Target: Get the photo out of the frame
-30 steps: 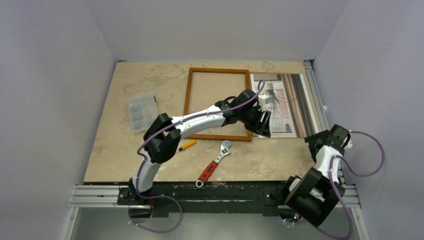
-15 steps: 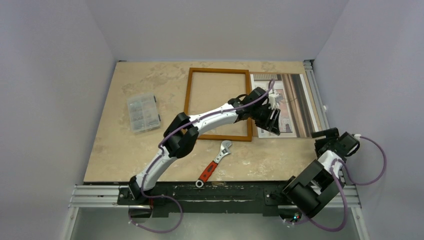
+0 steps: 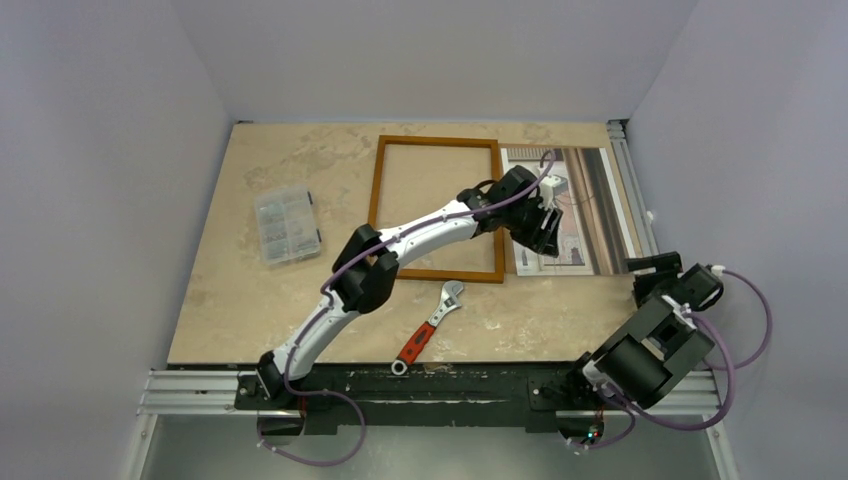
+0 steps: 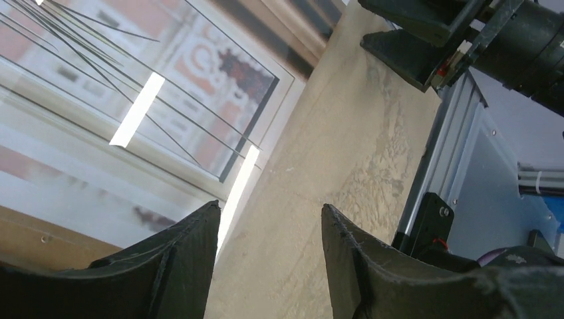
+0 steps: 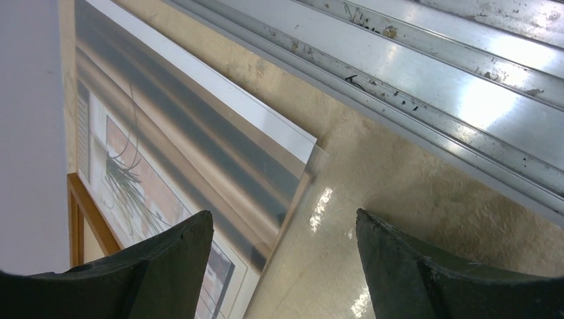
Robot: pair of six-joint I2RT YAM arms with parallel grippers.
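Note:
The photo (image 3: 590, 205), a window scene with dark curtains and a spindly plant, lies flat on the table right of the frame (image 3: 375, 195), whose orange-brown border surrounds a pale tan opening. My left gripper (image 3: 543, 235) hovers over the photo's left part, open and empty. In the left wrist view (image 4: 269, 212) its jaws stand apart above the photo's (image 4: 100, 100) near edge and bare table. My right gripper (image 3: 645, 265) is open and empty by the photo's near right corner. In the right wrist view (image 5: 284, 222) that corner (image 5: 199, 139) and a frame corner (image 5: 80, 212) show.
A red-handled wrench (image 3: 430, 325) lies near the front edge. A clear compartment box (image 3: 287, 223) sits at the left. An aluminium rail (image 3: 625, 170) runs along the table's right side, close to the right gripper (image 5: 432, 80). Grey walls enclose the table.
The left arm stretched further right over the photo, then its wrist turned back a little. The right arm moved slightly away from the table's front edge and turned.

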